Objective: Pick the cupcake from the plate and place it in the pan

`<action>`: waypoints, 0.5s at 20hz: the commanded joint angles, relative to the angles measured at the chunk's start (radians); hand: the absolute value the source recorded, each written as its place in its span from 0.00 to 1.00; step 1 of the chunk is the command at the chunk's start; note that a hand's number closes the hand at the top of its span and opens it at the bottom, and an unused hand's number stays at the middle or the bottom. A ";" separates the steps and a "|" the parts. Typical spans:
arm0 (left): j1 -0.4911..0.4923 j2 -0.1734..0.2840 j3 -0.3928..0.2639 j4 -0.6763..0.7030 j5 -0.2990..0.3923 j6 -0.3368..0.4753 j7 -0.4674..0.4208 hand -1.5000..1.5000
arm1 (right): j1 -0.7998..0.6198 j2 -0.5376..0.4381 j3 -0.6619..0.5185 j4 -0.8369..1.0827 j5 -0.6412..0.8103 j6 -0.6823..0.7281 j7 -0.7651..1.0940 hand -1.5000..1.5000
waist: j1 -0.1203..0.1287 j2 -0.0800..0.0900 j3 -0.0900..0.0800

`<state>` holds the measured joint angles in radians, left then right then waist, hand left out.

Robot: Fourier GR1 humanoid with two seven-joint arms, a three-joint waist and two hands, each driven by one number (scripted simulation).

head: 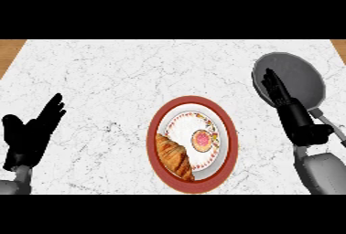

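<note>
A small cupcake (201, 139) with pink icing sits right of centre on a red-rimmed plate (193, 187) in the middle of the counter. A grey pan (304, 77) lies at the far right, its handle running toward the lower right. My right hand (289, 109) is open, fingers straight, its fingertips over the pan's left edge and well to the right of the plate. My left hand (30, 132) rests open at the left edge, fingers up, far from the plate.
A brown croissant (174, 156) lies on the plate's lower left, close to the cupcake. The white marble counter (101, 77) stretches around the plate. Wooden floor shows at the top corners.
</note>
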<state>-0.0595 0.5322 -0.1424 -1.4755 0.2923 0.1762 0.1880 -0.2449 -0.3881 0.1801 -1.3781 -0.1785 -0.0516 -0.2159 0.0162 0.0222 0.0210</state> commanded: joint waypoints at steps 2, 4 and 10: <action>-0.049 -0.056 -0.031 -0.062 -0.015 0.003 -0.046 0.50 | -0.110 0.067 0.097 -0.014 -0.076 0.187 0.010 1.00 | 0.019 -0.020 -0.020; -0.069 -0.114 -0.070 -0.092 -0.020 -0.009 -0.130 0.50 | -0.180 0.078 0.125 -0.033 -0.172 0.352 -0.008 1.00 | 0.054 -0.014 -0.020; -0.024 -0.263 -0.141 -0.099 -0.053 0.010 -0.311 0.50 | -0.272 -0.040 0.055 0.145 -0.201 0.573 -0.086 0.00 | 0.004 -0.016 -0.021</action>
<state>-0.1100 0.3382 -0.2555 -1.5784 0.2588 0.1805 -0.0191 -0.4759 -0.3836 0.2671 -1.3215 -0.3151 0.3536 -0.2520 0.0414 0.0082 0.0014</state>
